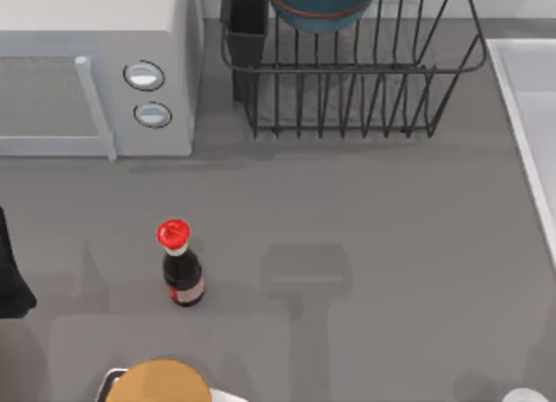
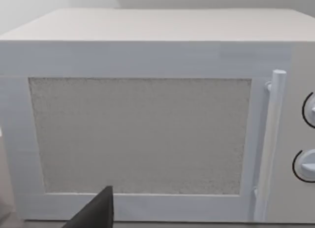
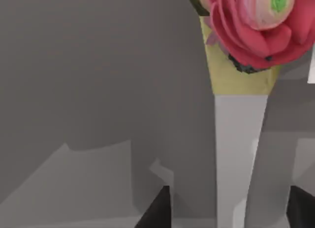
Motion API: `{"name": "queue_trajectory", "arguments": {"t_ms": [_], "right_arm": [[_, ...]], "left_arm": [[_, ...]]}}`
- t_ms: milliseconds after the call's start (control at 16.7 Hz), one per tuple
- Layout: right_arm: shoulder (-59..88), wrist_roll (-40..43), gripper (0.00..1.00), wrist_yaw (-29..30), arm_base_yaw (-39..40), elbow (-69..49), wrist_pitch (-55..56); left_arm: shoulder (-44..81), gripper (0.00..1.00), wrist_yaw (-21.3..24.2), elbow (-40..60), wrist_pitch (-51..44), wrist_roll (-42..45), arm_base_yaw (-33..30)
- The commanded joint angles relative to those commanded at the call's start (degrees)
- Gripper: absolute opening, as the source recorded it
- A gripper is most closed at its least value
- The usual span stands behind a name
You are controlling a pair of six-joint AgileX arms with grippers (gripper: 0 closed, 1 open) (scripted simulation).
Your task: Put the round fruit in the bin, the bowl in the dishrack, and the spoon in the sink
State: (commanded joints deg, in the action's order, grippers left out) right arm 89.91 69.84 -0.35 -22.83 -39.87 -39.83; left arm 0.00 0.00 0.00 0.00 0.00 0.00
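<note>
The wide blue bowl with red-brown rim (image 1: 323, 4) sits in the dark wire dishrack (image 1: 365, 81) at the far side. I cannot tell whether my pincers are released or clenched.

One microwave (image 1: 95, 81), one dishrack (image 1: 347, 72), one bowl (image 1: 321, 7), one sauce bottle (image 1: 180, 265), one sink (image 1: 532, 124).
</note>
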Motion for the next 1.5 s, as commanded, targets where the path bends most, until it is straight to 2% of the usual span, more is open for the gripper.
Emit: {"name": "queue_trajectory", "arguments": {"t_ms": [180, 600, 960, 1200, 1500], "right_arm": [[-1.41, 0.46, 0.00, -0.06, -0.09, -3.12, -4.13], [-8.71, 0.58, 0.00, -0.01, -0.25, -14.55, -24.11], [-9.61, 0.30, 0.00, 0.00, -0.14, -15.69, -25.59], [-4.38, -0.09, 0.00, 0.03, 0.60, -21.68, -28.01], [11.91, -1.76, 0.00, 0.16, 3.30, -42.52, -35.36]], "left_arm": [[0.00, 1.00, 0.00, 0.00, 0.00, 0.00, 0.00], [0.00, 1.00, 0.00, 0.00, 0.00, 0.00, 0.00], [0.00, 1.00, 0.00, 0.00, 0.00, 0.00, 0.00], [0.00, 1.00, 0.00, 0.00, 0.00, 0.00, 0.00], [0.00, 1.00, 0.00, 0.00, 0.00, 0.00, 0.00]]}}
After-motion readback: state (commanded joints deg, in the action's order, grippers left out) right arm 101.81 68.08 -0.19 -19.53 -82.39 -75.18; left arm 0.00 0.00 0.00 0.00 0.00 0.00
